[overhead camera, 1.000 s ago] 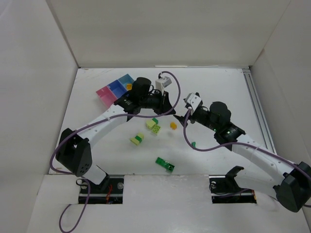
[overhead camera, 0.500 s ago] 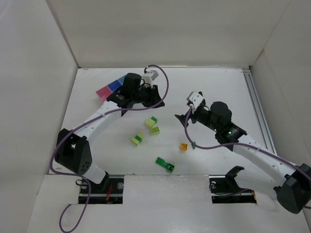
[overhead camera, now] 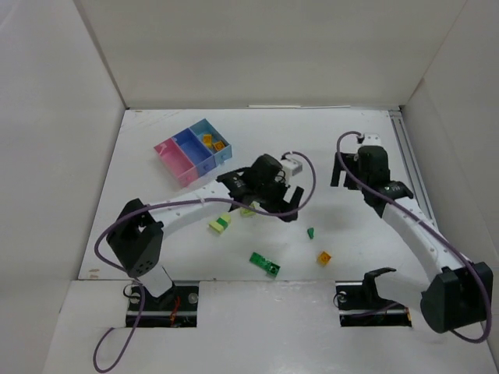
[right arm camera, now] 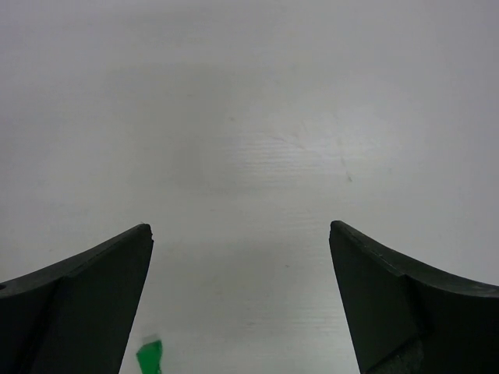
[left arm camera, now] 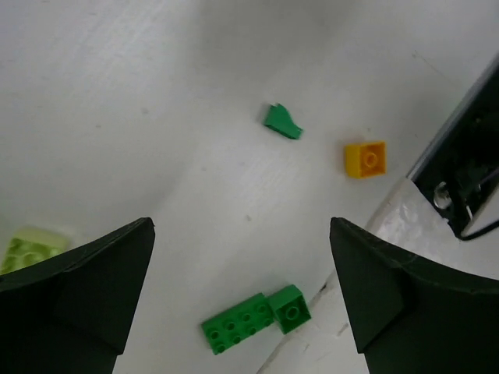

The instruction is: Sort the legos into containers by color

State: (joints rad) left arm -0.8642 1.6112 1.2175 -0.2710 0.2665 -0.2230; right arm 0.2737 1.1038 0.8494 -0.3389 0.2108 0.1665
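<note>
Lying closest to the arm bases, a dark green brick [overhead camera: 265, 263] and an orange brick [overhead camera: 323, 257] rest on the white table [overhead camera: 374, 218], on the near side of the left gripper [left arm camera: 242, 230]. A small green piece [overhead camera: 310, 232] sits just below that gripper, which hovers spread wide and empty. A pale yellow-green brick [overhead camera: 220, 224] and a lime brick [overhead camera: 248, 209] lie to its left. The right gripper [right arm camera: 240, 234], also spread and empty, hangs farther back. Beyond the left gripper, leftward, stand pink and blue containers [overhead camera: 178, 165], with orange bricks [overhead camera: 209, 141] in the farthest blue one.
</note>
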